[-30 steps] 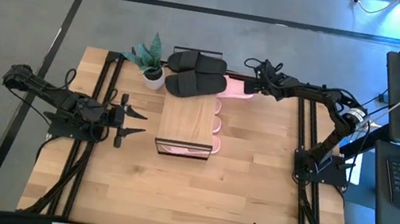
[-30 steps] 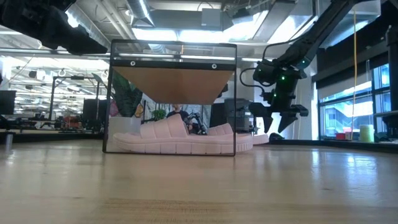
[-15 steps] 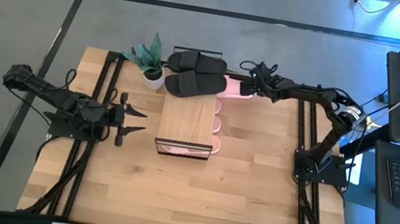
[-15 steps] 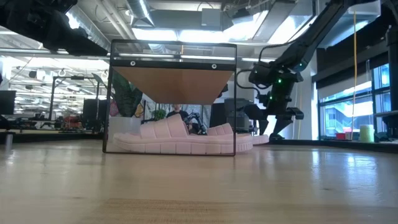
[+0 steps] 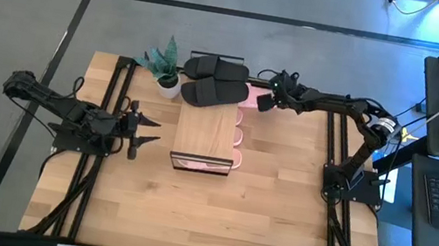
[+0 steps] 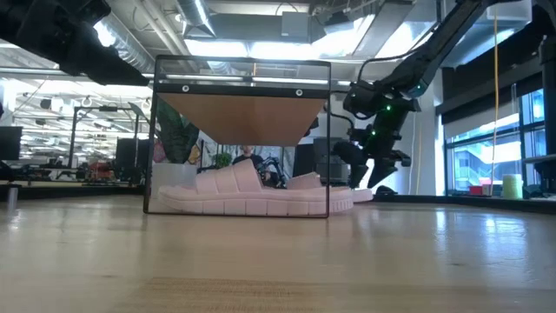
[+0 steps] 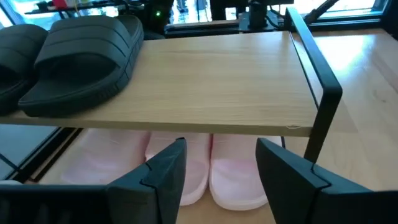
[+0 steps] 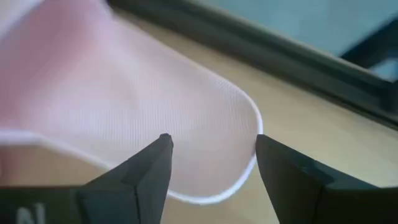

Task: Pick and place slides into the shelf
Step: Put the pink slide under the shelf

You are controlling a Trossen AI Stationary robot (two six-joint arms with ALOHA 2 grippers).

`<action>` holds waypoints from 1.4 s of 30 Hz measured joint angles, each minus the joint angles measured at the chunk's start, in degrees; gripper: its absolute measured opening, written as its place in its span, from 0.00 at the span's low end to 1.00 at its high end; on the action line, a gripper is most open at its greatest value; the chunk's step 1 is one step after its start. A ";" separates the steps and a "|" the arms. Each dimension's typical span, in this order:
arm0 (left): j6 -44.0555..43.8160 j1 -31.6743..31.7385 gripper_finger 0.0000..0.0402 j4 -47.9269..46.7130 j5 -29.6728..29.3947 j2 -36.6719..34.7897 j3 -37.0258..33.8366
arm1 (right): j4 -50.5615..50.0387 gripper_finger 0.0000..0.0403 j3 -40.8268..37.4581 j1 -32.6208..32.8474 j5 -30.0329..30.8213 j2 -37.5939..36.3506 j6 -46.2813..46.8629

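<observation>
Right pincer (image 8: 211, 155) released over pink slide (image 8: 124, 106) behind shelf (image 5: 205, 130), slide's far end cut off, left pincer (image 7: 217, 165) released beside shelf, black slides (image 7: 81, 56) on top

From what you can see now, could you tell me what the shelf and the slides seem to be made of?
Shelf: light wood top with visible grain, matte; thin black frame, probably metal.
Black slides: likely moulded foam or rubber, matte, ridged straps.
Pink slides: apparently soft foam, with a fine texture.

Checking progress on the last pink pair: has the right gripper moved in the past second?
Yes. In the high view, the right gripper has shifted left toward the shelf, closing on the pink slide.
</observation>
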 joint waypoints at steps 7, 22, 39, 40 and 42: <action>-2.91 0.05 0.46 -1.26 -7.68 0.01 0.00 | 0.75 0.57 0.00 3.99 -2.14 0.00 -1.41; -9.62 5.77 0.46 -5.61 -8.31 1.20 0.00 | 5.54 0.57 0.00 4.24 1.33 -0.02 2.08; -9.42 5.77 0.46 -5.59 -7.41 1.20 0.00 | -7.77 0.57 0.00 3.51 16.27 -0.04 10.75; -9.42 5.77 0.46 -5.60 -7.41 1.19 0.00 | -7.77 0.57 0.00 3.53 16.20 -0.04 10.98; -9.42 5.77 0.46 -5.61 -7.41 1.19 0.00 | -7.28 0.57 0.00 3.84 15.62 -0.04 11.17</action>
